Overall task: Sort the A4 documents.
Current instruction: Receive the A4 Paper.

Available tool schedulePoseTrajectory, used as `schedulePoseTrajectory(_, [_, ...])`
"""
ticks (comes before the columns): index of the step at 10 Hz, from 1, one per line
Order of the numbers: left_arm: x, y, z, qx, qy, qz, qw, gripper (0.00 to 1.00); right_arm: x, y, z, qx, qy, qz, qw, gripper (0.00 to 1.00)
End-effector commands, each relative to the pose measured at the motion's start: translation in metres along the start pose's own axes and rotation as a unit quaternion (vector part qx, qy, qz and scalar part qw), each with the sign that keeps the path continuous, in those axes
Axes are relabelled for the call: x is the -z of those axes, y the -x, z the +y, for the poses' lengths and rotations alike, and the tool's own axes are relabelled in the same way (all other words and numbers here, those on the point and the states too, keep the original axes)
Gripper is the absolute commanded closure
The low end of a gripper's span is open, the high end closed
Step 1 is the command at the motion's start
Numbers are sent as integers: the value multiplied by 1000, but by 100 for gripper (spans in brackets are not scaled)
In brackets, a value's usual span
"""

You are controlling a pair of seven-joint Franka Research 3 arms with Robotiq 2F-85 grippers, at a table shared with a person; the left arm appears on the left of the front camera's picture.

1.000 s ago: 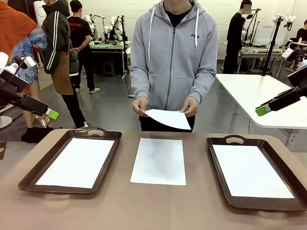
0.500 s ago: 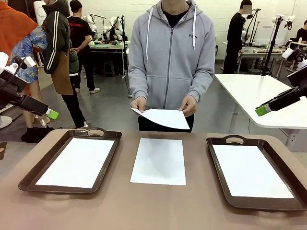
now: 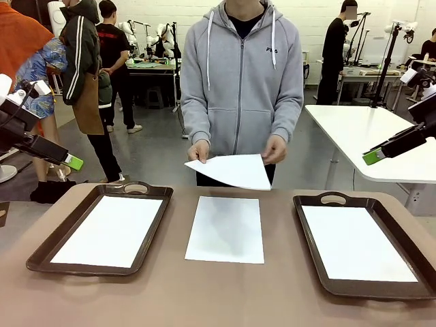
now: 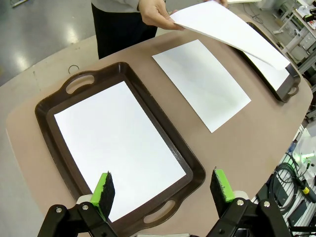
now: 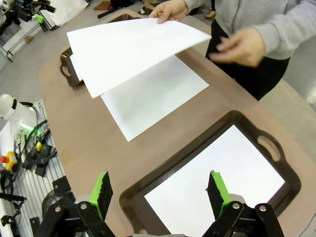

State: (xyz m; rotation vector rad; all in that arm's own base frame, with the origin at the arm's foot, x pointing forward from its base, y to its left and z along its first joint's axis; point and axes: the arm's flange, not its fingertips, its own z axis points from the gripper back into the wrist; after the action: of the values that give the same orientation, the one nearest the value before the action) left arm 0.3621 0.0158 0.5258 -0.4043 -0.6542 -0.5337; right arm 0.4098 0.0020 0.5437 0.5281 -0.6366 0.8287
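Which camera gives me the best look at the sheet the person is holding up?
Right wrist view: the held sheet shows whole, its upper face visible, gripped by one hand. Front view shows it foreshortened and slanted; left wrist view shows it against the frame's top edge.

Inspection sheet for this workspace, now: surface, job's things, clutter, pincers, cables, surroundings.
Surface: brown table carrying two dark trays, left tray and right tray.
Job's things: left-tray sheet and right-tray sheet lie flat; middle sheet lies on the table between the trays; held sheet hangs above it in the person's hand.
Clutter: nothing seen.
Pincers: left pincer and right pincer both open, empty, each raised on its own side.
Cables: cable bundle beside the table, off the surface.
Surroundings: white table; people farther off.
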Motion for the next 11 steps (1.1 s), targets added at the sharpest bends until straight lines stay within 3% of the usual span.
schedulePoseTrajectory(1, [2,2,0,0,-4,-2,1000,0,2,-1,0,-1,-4,-2,1000,0])
schedulePoseTrajectory(11, [2,2,0,0,-4,-2,1000,0,2,-1,0,-1,-4,-2,1000,0])
